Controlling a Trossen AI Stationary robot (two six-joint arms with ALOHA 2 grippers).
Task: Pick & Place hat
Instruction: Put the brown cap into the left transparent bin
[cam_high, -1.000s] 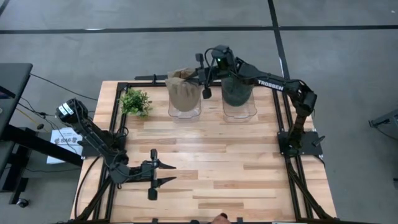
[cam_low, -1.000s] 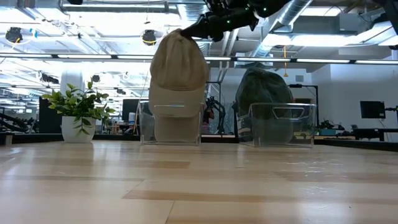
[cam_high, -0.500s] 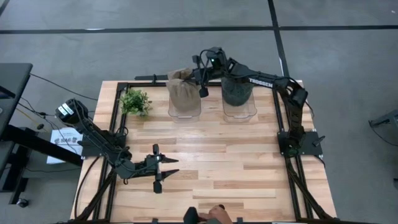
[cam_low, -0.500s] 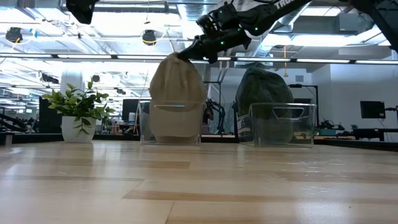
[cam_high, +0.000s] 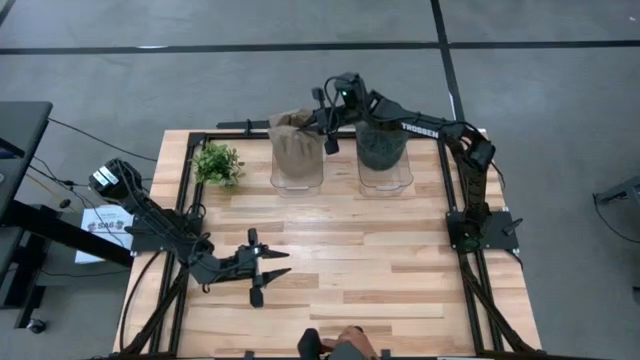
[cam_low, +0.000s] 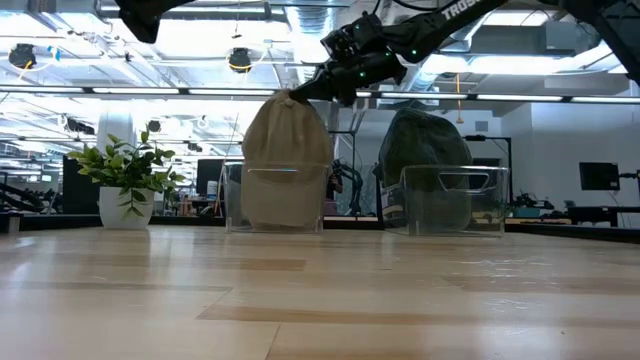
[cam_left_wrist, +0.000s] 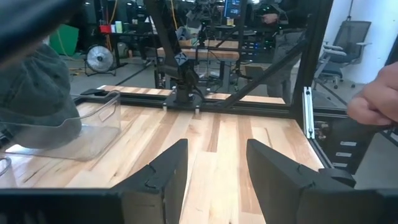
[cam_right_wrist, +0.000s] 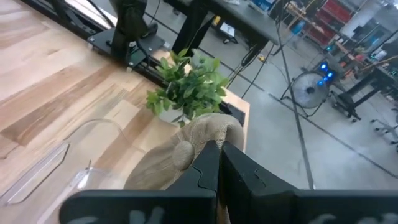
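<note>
the right gripper (cam_high: 300, 122) pinches the crown of the tan hat (cam_high: 294, 147), which sits in the left clear bin (cam_high: 297, 180), its lower part showing through. the left gripper (cam_high: 275, 265) hovers spread and empty over the wooden table (cam_high: 380, 260). a dark green hat (cam_low: 424, 150) blurs through the other bin (cam_low: 446, 205).

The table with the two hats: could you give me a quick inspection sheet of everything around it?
Surface: wooden table, black frame.
Job's things: tan hat in left clear bin; dark green hat in right clear bin.
Clutter: small potted plant beside the tan hat's bin.
Grippers: right gripper shut on the tan hat's crown; left gripper open, well above the table's near side, holding nothing.
Cables: cables on the floor left of the table.
Surroundings: a person's hand at the near edge; workshop behind.
</note>
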